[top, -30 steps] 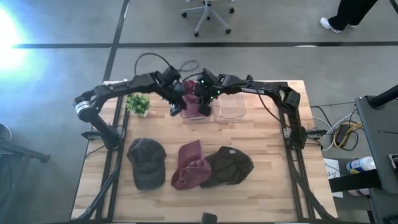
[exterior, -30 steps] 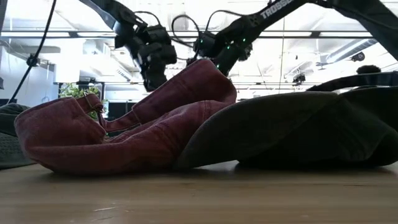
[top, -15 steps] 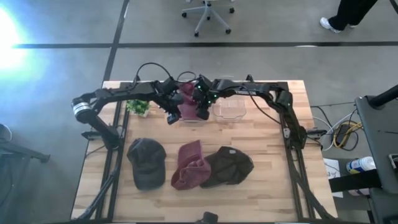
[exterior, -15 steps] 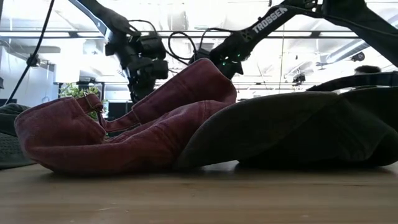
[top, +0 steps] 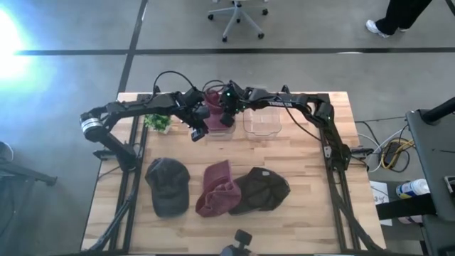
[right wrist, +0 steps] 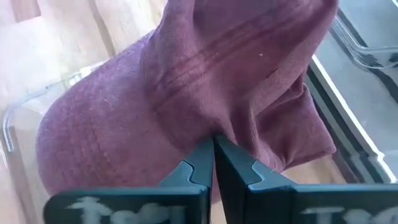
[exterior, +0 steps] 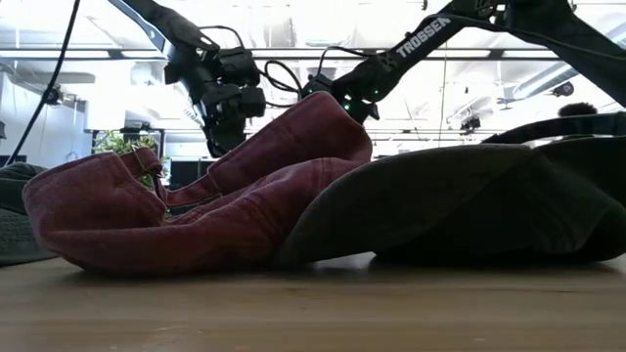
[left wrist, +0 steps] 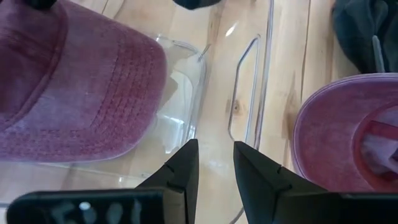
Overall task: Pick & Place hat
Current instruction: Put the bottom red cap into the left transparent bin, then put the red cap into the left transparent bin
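Right wrist view gives what the others lack: the right gripper (right wrist: 213, 163) has its two fingers pressed together on a fold of the maroon cap (right wrist: 186, 106), pinching the cloth just above a clear plastic bin (right wrist: 18, 134). The cap is faded maroon twill with rows of stitching across the brim, its crown bunched and creased where the fingers pinch it.

From the high view the same cap (top: 213, 99) is only a small dark-red patch at the far middle of the wooden table (top: 313, 178), over the left one of two clear bins, with a second clear bin (top: 261, 122) just to its right; its long axis cannot be told there. In the left wrist view the brim (left wrist: 81, 93) lies flat over the bin's rim, its curved edge toward the table's near side. The left gripper (left wrist: 214, 163) hovers just beside the bin, fingers slightly spread with nothing between them.

Nearer, three more caps lie in a row: a dark grey cap (top: 168, 185) on the left, a second maroon cap (top: 217, 190) in the middle, touching a dark brown cap (top: 264, 190) on the right. A small green plant (top: 158, 119) stands at the far left.
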Action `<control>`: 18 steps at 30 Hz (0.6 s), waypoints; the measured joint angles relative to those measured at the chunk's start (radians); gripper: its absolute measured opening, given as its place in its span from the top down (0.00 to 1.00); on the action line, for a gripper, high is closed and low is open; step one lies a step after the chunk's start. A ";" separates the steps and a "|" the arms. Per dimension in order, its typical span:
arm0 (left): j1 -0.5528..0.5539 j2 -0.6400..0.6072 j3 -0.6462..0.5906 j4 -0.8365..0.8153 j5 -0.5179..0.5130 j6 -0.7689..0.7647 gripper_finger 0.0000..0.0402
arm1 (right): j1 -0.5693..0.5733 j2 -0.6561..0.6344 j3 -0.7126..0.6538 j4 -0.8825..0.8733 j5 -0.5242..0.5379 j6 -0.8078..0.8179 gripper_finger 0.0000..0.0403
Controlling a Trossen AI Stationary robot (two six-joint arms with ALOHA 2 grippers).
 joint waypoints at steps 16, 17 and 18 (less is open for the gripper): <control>-0.018 -0.157 0.052 -0.032 0.014 0.011 0.77 | -0.003 -0.220 0.009 -0.203 -0.144 -0.113 0.97; -0.025 -0.172 0.052 -0.063 0.022 0.018 0.77 | -0.002 -0.230 0.008 -0.254 -0.145 -0.114 0.97; -0.035 -0.183 0.051 -0.096 0.027 0.026 0.77 | 0.000 -0.240 0.006 -0.301 -0.147 -0.118 0.97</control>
